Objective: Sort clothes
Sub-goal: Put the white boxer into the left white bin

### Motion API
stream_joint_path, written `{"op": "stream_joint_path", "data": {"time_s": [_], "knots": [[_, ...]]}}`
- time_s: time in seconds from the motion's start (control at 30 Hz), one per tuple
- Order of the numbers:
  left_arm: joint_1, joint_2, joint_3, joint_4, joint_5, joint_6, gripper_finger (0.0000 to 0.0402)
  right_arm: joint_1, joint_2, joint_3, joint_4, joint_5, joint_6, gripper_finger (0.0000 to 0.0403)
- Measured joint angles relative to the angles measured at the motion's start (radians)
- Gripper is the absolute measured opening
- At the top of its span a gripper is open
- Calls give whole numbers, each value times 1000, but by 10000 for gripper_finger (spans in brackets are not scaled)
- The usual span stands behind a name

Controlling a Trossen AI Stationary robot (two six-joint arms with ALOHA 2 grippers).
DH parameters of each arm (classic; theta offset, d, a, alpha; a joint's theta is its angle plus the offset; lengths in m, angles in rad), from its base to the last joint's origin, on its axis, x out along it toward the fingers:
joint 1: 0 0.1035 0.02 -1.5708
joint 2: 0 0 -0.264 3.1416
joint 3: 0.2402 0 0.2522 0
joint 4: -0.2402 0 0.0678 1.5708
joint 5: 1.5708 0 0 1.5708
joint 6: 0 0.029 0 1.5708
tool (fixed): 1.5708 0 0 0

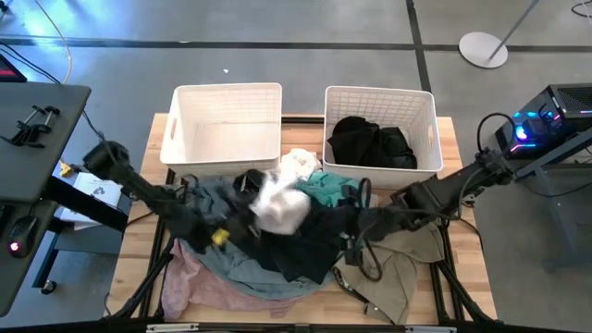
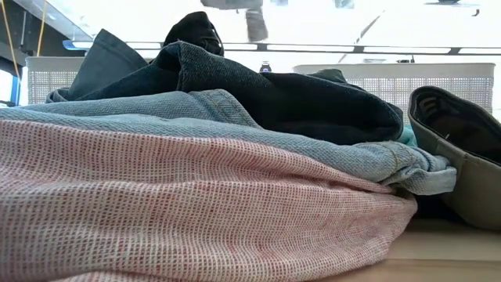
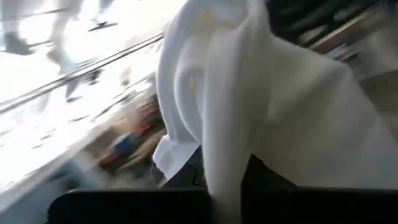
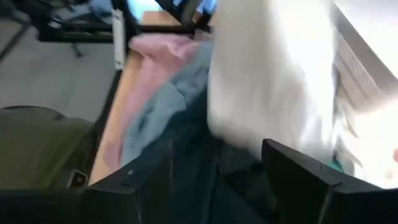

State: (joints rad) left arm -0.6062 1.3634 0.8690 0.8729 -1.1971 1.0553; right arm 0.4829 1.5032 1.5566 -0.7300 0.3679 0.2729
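Observation:
The clothes lie heaped mid-table: a pink garment [image 1: 190, 277], blue denim [image 1: 242, 264], a black piece [image 1: 301, 250], a teal one [image 1: 326, 188] and a beige one [image 1: 398, 273]. A white garment [image 1: 277, 205] shows blurred above the heap, and my left gripper [image 1: 252, 211], coming from the left, is shut on it. It covers the middle and right of the left wrist view [image 3: 261, 106]. My right gripper [image 1: 350, 227] hovers open over the heap's right side. Its fingers stand apart in its wrist view [image 4: 214, 180] with nothing between them, and the white garment [image 4: 273, 81] is just beyond. My left gripper pinches a bunched fold of the white garment [image 3: 225, 177] between its two fingers, coming nearly level from the table's left. The cloth billows loosely ahead of the fingers, raised above the heap. Whether any part still rests on the heap, I cannot tell.
Two white slatted baskets stand at the far edge: the left one [image 1: 222, 97] shows only its bare floor, and the right one [image 1: 425, 120] holds black clothes [image 1: 370, 143]. In the low view pink cloth [image 2: 180, 204] and denim [image 2: 235, 133] lie close to the camera.

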Motion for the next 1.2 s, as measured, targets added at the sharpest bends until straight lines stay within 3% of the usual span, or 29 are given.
{"op": "stream_joint_path", "data": {"time_s": [0.1, 0.27, 0.4, 0.5, 0.57, 0.63, 0.73, 0.93, 1.2], "knots": [[37, -112, 0, 75, -130, 188, 2, 40, 5, 0, -107, 90, 73, 236], [238, -343, 1, -15, -143, 173, 1, 115, 25, 0, -228, 235, 223, 236], [447, -474, -21, -196, -161, 48, 1, 173, 64, 0, -234, 313, 271, 236], [560, -544, -60, -510, -152, -234, 1, 199, 99, 0, -230, 314, 274, 236], [622, -571, -89, -786, -73, -528, 1, 210, 124, 0, -230, 315, 277, 236], [687, -575, -104, -1056, 103, -840, 1, 215, 145, 0, -231, 313, 287, 236], [798, -551, -105, -1258, 359, -1134, 3, 214, 165, 0, -231, 284, 304, 236], [953, -496, -88, -1297, 682, -1193, 62, 211, 171, 0, -231, 258, 306, 236], [1045, -466, 11, -1301, 809, -1159, 206, 211, 171, 0, -231, 267, 313, 236]]}}
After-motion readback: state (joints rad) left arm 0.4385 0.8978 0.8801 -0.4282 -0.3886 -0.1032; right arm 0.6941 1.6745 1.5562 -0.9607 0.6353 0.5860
